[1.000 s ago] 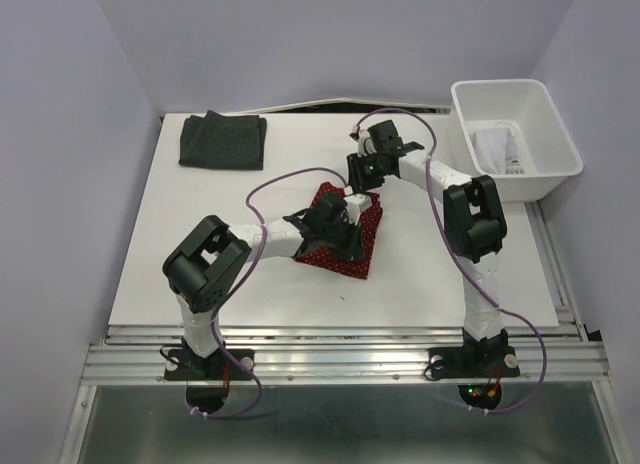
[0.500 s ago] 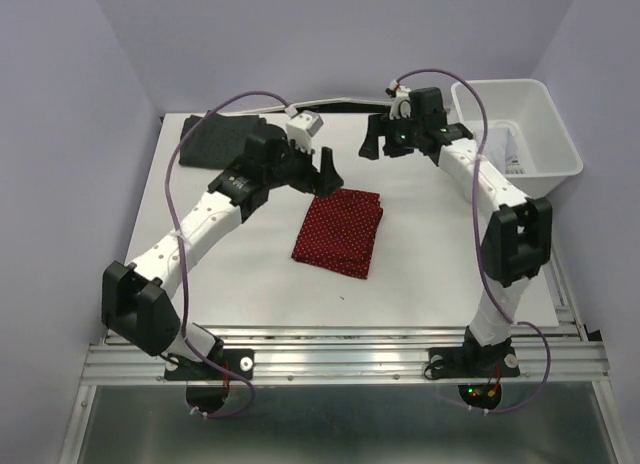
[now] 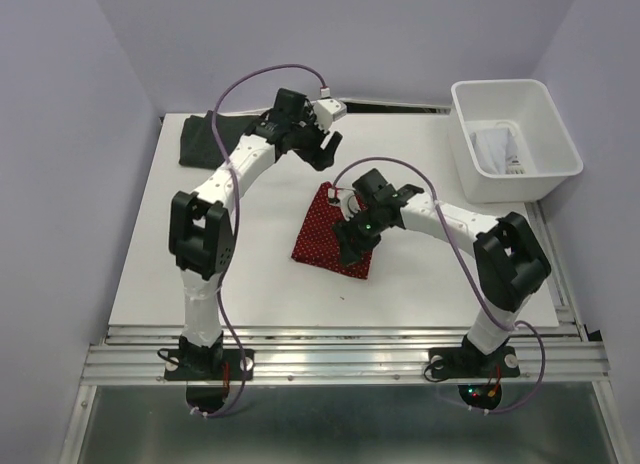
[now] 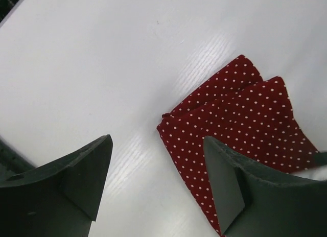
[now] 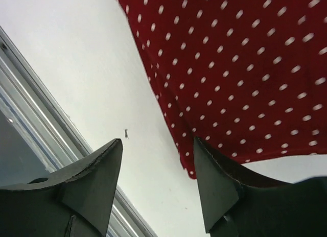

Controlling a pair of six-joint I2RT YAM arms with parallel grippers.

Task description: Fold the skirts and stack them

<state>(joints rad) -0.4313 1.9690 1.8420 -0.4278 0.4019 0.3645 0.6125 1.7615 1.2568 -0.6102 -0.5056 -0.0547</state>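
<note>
From above, my left gripper (image 3: pixel 326 152) hangs spread and empty past the far corner of the folded red dotted skirt (image 3: pixel 316 236). My right gripper (image 3: pixel 350 242) sits low over its near edge.

Left wrist: my fingers (image 4: pixel 76 170) are released, and the skirt's corner lies below between them.

Right wrist: my fingers (image 5: pixel 92 170) are released, and the skirt's edge runs beside my right one.

Lavender walls (image 3: pixel 60 184) enclose a white table (image 3: pixel 200 274), evenly lit
</note>
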